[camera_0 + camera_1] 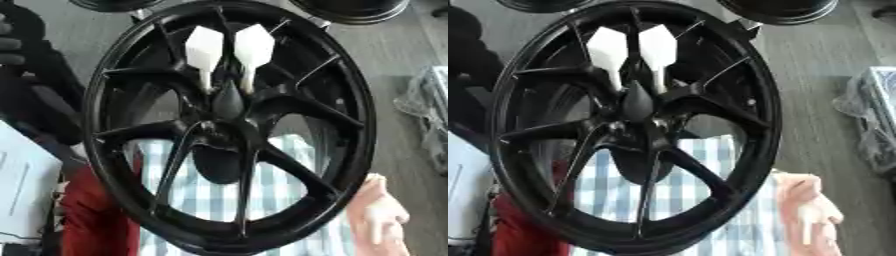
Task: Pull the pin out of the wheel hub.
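Observation:
A large black wheel hub (229, 125) lies face up and fills the view, its spokes meeting at a dark centre (229, 102). Two white pins sit side by side in the upper spokes, the left pin (204, 50) and the right pin (254, 47). Each has a broad flat head and a thin stem pointing down towards the centre. My left hand (10, 45) shows as a dark shape at the upper left edge, beside the rim and away from the pins. A crumpled pink cloth lies by the lower right rim. My right hand does not show.
Under the wheel are a blue checked cloth and a red cloth (92, 220). Two more black wheels (350, 10) (114, 4) lie at the top edge. A clear plastic bag (429, 115) sits on the grey floor to the right, white sheets (22, 170) to the left.

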You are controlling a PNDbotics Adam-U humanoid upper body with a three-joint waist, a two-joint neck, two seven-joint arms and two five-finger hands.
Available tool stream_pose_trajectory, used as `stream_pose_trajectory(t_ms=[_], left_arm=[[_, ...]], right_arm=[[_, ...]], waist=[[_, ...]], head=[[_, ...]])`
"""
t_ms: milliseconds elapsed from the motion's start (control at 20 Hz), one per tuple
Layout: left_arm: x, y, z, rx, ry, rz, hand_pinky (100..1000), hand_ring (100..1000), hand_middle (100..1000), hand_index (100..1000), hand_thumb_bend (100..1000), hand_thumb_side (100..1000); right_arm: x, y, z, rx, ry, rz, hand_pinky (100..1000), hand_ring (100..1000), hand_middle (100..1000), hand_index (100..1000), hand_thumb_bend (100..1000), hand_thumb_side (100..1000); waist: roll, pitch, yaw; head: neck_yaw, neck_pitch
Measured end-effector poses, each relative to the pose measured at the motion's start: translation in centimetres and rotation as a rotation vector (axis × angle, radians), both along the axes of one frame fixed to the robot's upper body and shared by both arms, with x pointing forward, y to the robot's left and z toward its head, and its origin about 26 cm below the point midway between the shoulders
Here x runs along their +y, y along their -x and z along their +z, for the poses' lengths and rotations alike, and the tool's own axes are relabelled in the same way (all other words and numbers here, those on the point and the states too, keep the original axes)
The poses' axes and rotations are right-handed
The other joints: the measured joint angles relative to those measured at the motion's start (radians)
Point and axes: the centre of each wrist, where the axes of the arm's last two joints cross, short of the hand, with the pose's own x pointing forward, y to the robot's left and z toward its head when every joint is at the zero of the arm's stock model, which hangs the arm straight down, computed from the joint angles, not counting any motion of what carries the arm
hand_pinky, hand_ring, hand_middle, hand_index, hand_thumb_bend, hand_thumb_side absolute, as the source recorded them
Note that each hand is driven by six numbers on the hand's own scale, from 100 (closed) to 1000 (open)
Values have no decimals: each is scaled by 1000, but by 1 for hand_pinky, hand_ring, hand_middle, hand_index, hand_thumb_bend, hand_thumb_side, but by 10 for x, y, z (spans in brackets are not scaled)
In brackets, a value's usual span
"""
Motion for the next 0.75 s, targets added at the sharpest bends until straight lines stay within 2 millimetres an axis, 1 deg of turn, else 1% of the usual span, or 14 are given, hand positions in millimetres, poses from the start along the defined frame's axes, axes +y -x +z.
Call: stream_pose_trajectory(t_ms=[100, 150, 200, 250, 300, 400, 500, 600, 650, 700, 750], left_arm=[[0, 0, 0, 0, 1, -1, 628, 661, 660, 709, 132, 783], [0, 0, 0, -1, 3, -2, 629, 661, 661, 709, 132, 782], [-1, 0, 0, -1, 7, -3, 629, 661, 661, 709, 132, 782], [-2, -1, 0, -3, 11, -6, 629, 661, 662, 709, 135, 776], [-3, -2, 1, -8, 15, -9, 629, 661, 666, 709, 137, 773], [-8, -3, 4, -24, 32, -23, 632, 676, 695, 714, 139, 766], [-15, -6, 8, -46, 48, -39, 632, 676, 708, 718, 147, 761], [-23, -9, 12, -66, 67, -62, 633, 675, 711, 726, 147, 756], [-27, -10, 13, -75, 75, -71, 637, 679, 726, 749, 168, 736], [-31, -11, 14, -84, 82, -83, 638, 679, 729, 754, 152, 749], [-35, -11, 16, -97, 90, -98, 638, 677, 729, 759, 167, 744]], right_arm=[[-1, 0, 1, -15, -7, -15, 727, 763, 783, 964, 100, 575], [0, -1, 2, -41, -17, -26, 704, 741, 755, 950, 100, 535], [0, -2, 5, -84, -34, -35, 704, 741, 755, 950, 100, 535], [1, -3, 6, -136, -57, -40, 677, 715, 731, 940, 100, 529], [2, -5, 9, -214, -85, -33, 675, 712, 728, 937, 100, 546], [6, -10, 12, -394, -157, 18, 677, 716, 724, 945, 100, 579], [13, -13, 8, -525, -246, 86, 680, 724, 715, 943, 100, 606], [17, -19, 3, -600, -335, 140, 688, 719, 687, 901, 100, 585], [18, -23, 1, -625, -373, 157, 688, 699, 654, 831, 100, 485], [17, -27, -2, -642, -403, 168, 686, 695, 649, 823, 100, 539], [16, -31, -5, -651, -428, 175, 683, 692, 646, 821, 100, 540]], waist=[[0, 0, 0], [0, 0, 0], [1, 0, 0], [2, 0, 0], [4, 0, 1], [7, 0, 8], [8, 0, 18], [9, 0, 26], [10, 0, 30], [11, 0, 33], [12, 1, 37]], head=[[0, -1], [0, -1], [0, -2], [1, -2], [1, -3], [1, -7], [0, -8], [0, -15], [-1, -16], [-3, -16], [-6, -16]])
